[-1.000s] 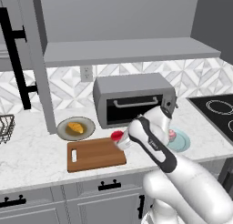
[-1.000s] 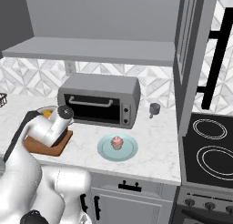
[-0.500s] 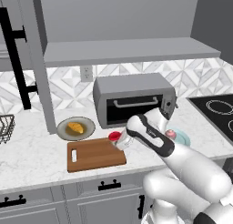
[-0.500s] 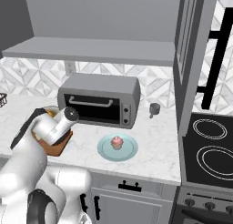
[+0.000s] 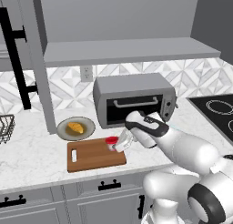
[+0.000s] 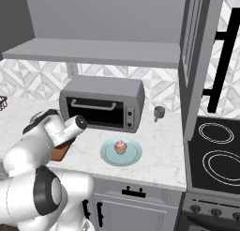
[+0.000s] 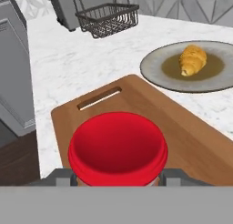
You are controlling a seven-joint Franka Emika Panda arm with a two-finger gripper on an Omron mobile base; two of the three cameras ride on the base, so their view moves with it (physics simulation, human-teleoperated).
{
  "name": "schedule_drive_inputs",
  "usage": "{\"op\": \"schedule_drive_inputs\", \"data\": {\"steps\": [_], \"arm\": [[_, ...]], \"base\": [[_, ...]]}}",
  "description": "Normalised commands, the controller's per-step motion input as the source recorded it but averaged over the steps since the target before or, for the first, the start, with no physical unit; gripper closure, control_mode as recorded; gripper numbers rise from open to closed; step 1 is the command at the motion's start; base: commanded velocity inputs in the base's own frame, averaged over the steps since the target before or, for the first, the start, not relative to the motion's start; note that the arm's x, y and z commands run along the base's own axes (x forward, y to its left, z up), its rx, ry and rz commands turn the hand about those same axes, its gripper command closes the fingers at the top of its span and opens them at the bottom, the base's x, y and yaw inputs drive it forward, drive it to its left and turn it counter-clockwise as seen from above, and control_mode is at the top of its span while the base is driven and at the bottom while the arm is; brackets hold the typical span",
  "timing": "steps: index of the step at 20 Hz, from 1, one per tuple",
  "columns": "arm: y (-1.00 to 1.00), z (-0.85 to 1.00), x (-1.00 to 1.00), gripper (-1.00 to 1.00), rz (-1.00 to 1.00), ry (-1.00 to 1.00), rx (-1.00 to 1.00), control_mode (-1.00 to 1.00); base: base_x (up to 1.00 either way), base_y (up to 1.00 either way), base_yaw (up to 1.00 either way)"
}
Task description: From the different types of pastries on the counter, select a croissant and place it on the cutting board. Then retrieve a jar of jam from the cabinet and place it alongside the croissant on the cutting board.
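My gripper is shut on the jar of jam, a small red jar, low over the right end of the brown cutting board. In the hand view the jar's red lid sits between my dark fingertips, with the cutting board under it. Whether the jar touches the wood I cannot tell. The golden croissant lies on a round grey plate just behind the board. A pink cupcake stands on a pale blue plate on the counter.
A grey toaster oven stands right behind my hand. A wire basket sits at the counter's far left, a small mug next to the oven's right side, and a black stove top at the right.
My arm has stretched out to the left and lowered, carrying the jar down toward the board's right end. The croissant and cupcake have stayed in place.
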Motion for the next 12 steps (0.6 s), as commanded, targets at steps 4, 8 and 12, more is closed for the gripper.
{"op": "schedule_drive_inputs", "data": {"steps": [4, 8, 12], "arm": [[0.0, -0.26, 0.15, 1.0, 0.0, -0.15, -0.04, -1.0], [0.0, 0.0, 0.0, 1.0, 0.0, -0.05, 0.0, -1.0], [0.02, -0.05, 0.04, 1.0, 0.0, -0.14, 0.01, -1.0]], "base": [[0.0, 0.0, 0.0], [0.0, 0.0, 0.0], [0.0, 0.0, 0.0]]}}
